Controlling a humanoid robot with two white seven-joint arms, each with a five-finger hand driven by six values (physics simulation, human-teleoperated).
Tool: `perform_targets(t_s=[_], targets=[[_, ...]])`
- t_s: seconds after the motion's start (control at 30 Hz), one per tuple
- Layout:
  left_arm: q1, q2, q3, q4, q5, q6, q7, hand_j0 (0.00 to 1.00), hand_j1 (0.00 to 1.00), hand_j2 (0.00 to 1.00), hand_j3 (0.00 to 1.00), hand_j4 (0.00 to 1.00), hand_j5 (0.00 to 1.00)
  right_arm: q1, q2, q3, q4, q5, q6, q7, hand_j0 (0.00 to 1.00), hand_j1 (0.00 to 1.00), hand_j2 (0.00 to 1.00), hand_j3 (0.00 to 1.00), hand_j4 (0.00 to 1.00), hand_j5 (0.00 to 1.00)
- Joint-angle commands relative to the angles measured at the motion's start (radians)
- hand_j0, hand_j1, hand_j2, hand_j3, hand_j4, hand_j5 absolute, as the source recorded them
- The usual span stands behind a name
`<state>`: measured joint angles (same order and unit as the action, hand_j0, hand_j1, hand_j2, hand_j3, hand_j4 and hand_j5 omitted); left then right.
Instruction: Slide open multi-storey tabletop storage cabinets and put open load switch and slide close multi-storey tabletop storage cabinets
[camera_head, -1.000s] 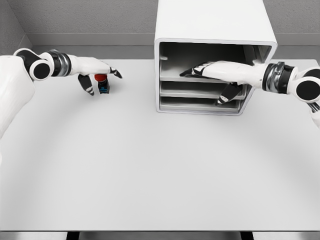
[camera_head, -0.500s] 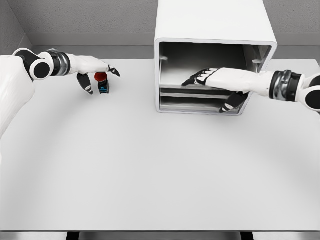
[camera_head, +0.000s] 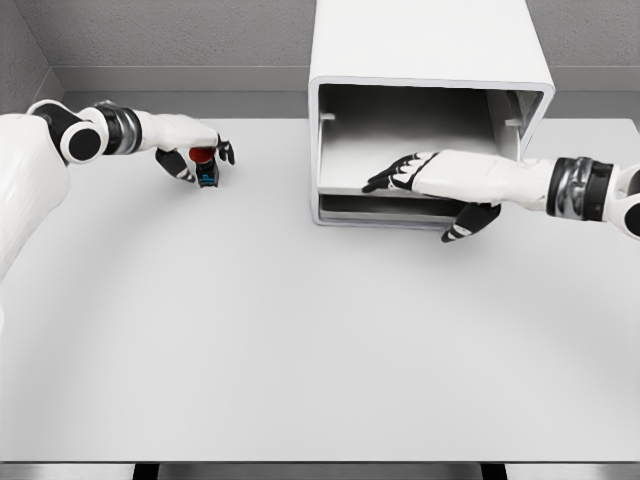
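In the head view, the left hand (camera_head: 192, 152) curled around the red-topped switch (camera_head: 205, 166) on the table (camera_head: 300, 340); a loose pinch could topple it. The right hand (camera_head: 440, 180), fingers spread, rested on the cabinet (camera_head: 430, 45) drawer (camera_head: 400, 160) and might slip

The table (camera_head: 300, 340) is a wide, pale grey surface that fills most of the head view, with a darker front edge at the bottom. On its far side, right of the middle, stands the white storage cabinet (camera_head: 430, 45), a boxy unit whose open front faces the camera and shows shelves inside. Far to the left, well apart from the cabinet, a small load switch (camera_head: 205, 168) with a red top and a dark body with a blue part stands directly on the table top.
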<state>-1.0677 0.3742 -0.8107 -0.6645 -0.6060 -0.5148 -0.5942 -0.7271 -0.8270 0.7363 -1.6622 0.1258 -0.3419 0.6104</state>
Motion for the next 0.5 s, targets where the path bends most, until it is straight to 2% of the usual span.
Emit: perform_targets(t_s=[0.0, 0.33, 0.47], targets=[[-0.001, 0.0, 0.002, -0.001, 0.005, -0.001, 0.001, 0.67, 0.67, 0.67, 0.67, 0.67, 0.67, 0.003, -0.017, -0.017, -0.03, -0.006, 0.0, 0.0, 1.0, 1.0, 1.0, 1.0, 1.0, 1.0], [-0.002, 0.011, 0.002, -0.007, 0.006, -0.051, -0.001, 0.48, 0.48, 0.48, 0.48, 0.48, 0.48, 0.04, -0.043, -0.032, -0.068, -0.006, -0.014, 0.0, 1.0, 1.0, 1.0, 1.0, 1.0, 1.0], [-0.002, 0.012, 0.004, -0.009, 0.008, -0.065, -0.001, 0.44, 0.44, 0.44, 0.44, 0.44, 0.44, 0.081, -0.064, -0.094, -0.084, -0.006, -0.029, 0.0, 1.0, 1.0, 1.0, 1.0, 1.0, 1.0]])
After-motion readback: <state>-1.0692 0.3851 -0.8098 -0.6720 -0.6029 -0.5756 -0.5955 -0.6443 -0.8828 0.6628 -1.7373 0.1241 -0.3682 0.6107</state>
